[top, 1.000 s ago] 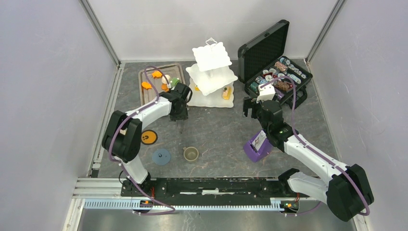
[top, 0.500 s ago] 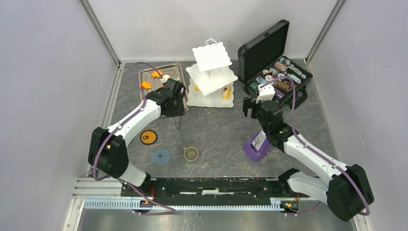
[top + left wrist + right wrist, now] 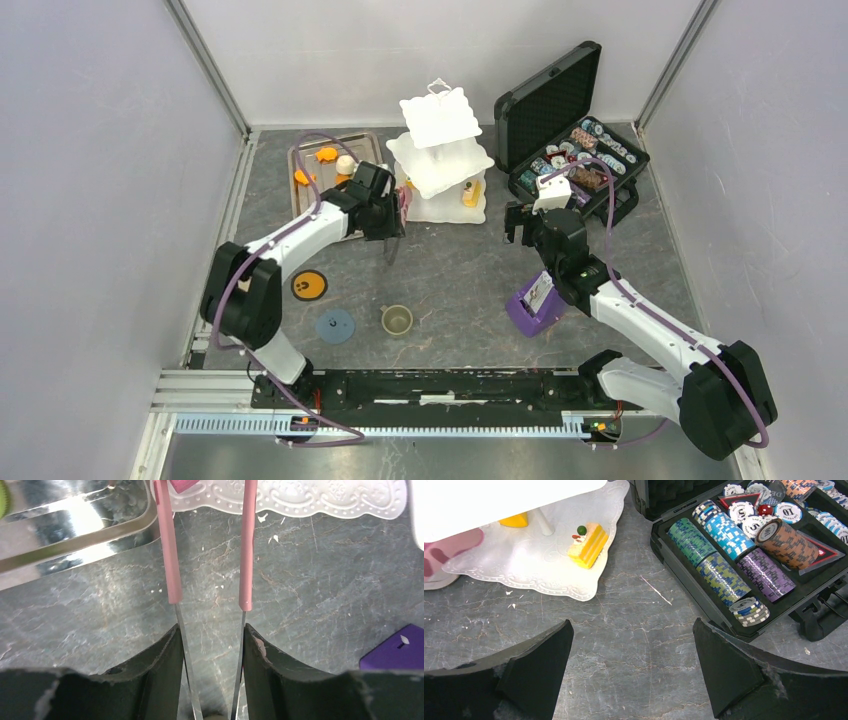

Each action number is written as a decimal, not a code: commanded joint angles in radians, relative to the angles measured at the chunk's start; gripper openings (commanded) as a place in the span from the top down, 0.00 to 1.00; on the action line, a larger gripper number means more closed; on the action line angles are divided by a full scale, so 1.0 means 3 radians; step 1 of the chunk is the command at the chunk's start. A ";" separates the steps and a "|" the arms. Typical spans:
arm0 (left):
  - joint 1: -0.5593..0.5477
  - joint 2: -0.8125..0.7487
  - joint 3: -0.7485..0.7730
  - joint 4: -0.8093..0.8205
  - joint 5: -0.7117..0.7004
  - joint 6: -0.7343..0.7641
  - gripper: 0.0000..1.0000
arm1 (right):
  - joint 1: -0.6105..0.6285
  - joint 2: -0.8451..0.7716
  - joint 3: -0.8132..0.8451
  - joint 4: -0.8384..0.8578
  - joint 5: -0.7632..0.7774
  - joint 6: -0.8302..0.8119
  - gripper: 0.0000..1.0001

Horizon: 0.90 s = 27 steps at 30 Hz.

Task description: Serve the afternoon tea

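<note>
Swung from the tray at upper left, the left tool pinches tongs bringing a pink pastry to the lowest tier of the stand. Right tool waits spread.

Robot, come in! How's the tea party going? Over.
Left gripper shut on pink-tipped tongs, pink pastry at their tips, by bottom tier of stand. Right gripper open, empty. Nothing blocking.

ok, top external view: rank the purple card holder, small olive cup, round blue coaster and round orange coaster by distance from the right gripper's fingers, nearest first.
1. purple card holder: just toward the bases from the right gripper.
2. small olive cup: mid-table, to the left.
3. round blue coaster and round orange coaster: far left, too close to call.
</note>
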 commanded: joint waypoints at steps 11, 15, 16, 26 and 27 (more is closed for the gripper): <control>-0.0086 0.0493 0.0353 0.0365 -0.0146 0.0325 0.51 | 0.0012 -0.0012 -0.0022 0.0139 0.0049 0.0009 0.02; -0.0087 0.0509 0.0354 0.0334 -0.0161 0.0356 0.41 | 0.0012 -0.0002 -0.0022 0.0143 0.0051 0.0004 0.02; -0.0084 0.0511 0.0354 0.0330 -0.0156 0.0368 0.38 | 0.0011 0.0003 -0.0021 0.0140 0.0052 0.0006 0.02; -0.0088 0.0376 0.0343 0.0259 -0.0171 0.0422 0.37 | 0.0011 0.0003 -0.0021 0.0138 0.0050 0.0008 0.02; -0.0088 0.0351 0.0340 0.0238 -0.0179 0.0426 0.37 | 0.0011 0.0004 -0.0022 0.0139 0.0048 0.0007 0.02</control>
